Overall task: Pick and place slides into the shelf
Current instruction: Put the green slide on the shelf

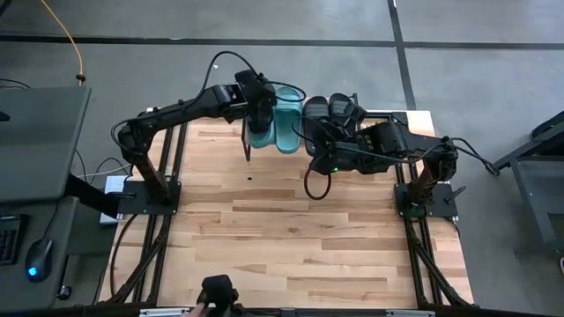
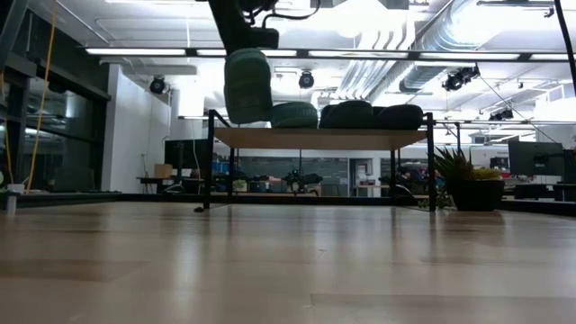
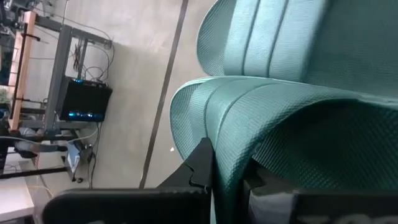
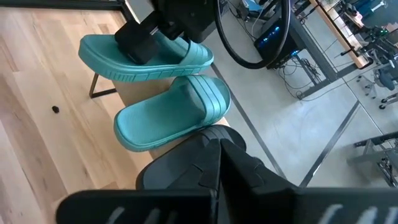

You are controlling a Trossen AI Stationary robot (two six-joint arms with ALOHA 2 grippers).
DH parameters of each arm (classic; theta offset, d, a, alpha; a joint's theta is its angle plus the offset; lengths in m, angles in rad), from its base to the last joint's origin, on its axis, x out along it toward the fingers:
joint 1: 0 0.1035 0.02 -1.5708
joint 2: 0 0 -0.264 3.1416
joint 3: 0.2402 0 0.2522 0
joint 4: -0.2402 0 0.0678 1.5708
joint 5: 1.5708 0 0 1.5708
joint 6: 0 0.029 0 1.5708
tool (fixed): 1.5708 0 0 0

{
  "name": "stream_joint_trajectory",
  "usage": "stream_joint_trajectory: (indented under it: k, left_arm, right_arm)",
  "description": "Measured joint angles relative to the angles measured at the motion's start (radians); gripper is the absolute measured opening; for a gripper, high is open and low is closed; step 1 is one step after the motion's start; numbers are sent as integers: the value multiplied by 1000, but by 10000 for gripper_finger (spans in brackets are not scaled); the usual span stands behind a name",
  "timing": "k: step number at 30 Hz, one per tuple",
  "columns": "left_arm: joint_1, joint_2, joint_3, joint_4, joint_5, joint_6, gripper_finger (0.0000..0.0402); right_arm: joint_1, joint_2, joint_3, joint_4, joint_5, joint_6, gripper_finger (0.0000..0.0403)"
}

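My left gripper [image 3: 231, 171] is at the left end of the shelf [image 2: 324, 138], shut on a teal slide [image 2: 247, 85] that stands steeply tilted there. The second teal slide [image 4: 168, 115] lies flat on the plank beside it, sole down. Two black slides [image 2: 346, 114] [image 2: 399, 116] lie to its right on the plank. My right gripper [image 4: 219, 158] hovers shut above the near side of the shelf by the nearer black slide [image 4: 165, 174], touching nothing that I can see. My left gripper pinches the teal slide's ribbed strap [image 3: 249, 130] at its edge, with one finger [image 3: 200, 168] on the outside and the other [image 3: 264, 180] under the strap. It comes from above [image 4: 142, 40]. The slide is steeply tilted, its lower end [image 2: 245, 119] at the shelf top.
The shelf stands at the table's far edge [image 1: 264, 132] on thin black legs [image 2: 210, 162]. A cable loop [image 1: 315, 183] hangs from my right arm over the table. A small dark speck [image 1: 249, 177] lies on the wide wooden tabletop [image 1: 282, 238].
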Motion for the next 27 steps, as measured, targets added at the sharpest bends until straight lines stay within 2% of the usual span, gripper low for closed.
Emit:
stream_joint_trajectory:
  k: [6, 11, 21, 27]
  left_arm:
    - [1, 0, 0, 3, -5, -4, 18]
    - [1, 0, 0, 2, -41, 0, 7]
    - [1, 0, 0, 0, -39, -8, 16]
    - [0, 8, 1, 9, -7, 13, 6]
  right_arm:
    - [0, 0, 0, 0, -7, 5, 0]
    - [0, 0, 0, 0, -36, 2, 0]
    - [0, 0, 0, 0, -41, 5, 0]
    - [0, 0, 0, 0, -42, 5, 0]
